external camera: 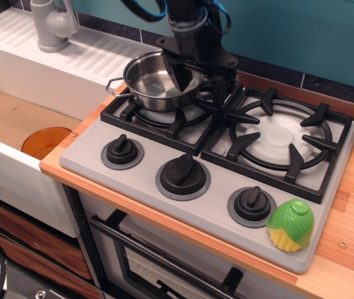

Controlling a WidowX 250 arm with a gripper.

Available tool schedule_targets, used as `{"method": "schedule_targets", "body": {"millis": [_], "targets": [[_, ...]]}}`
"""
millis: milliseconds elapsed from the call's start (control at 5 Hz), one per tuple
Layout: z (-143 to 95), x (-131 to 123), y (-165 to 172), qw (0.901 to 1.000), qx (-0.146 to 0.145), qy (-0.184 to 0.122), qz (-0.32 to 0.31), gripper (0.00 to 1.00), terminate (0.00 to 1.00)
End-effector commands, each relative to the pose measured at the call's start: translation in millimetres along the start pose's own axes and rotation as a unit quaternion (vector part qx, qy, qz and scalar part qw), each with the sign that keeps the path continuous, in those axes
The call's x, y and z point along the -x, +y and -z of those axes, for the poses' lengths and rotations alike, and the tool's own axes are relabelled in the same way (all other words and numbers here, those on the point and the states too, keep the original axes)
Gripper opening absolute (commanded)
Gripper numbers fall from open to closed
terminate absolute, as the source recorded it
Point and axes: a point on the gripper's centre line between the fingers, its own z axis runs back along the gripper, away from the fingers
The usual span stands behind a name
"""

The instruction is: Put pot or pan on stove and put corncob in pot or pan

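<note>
A: observation.image — pot [155, 81] on the stove's [214, 162] left grate, far-left corner. Gripper [199, 84]?
B: Fingers spread, straddling the pot's right rim, one inside, one outside.
A: Corncob [291, 225]?
B: Stove's near-right corner, beside the right knob [252, 204], well apart from the pot.

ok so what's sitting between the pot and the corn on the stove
The right burner grate and the right-hand knob lie between the pot and the corn, as the one camera view shows.
</note>
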Motion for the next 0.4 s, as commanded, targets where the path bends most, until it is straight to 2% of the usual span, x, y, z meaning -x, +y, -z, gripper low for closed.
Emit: {"method": "schedule_targets", "body": {"millis": [0, 200], "targets": [[7.4, 0.0, -3.0, 0.9996, -0.006, -0.024, -0.015, 0.00, 0.00], [9.5, 0.7, -7.0, 0.9995, -0.007, -0.027, -0.017, 0.00, 0.00]]}}
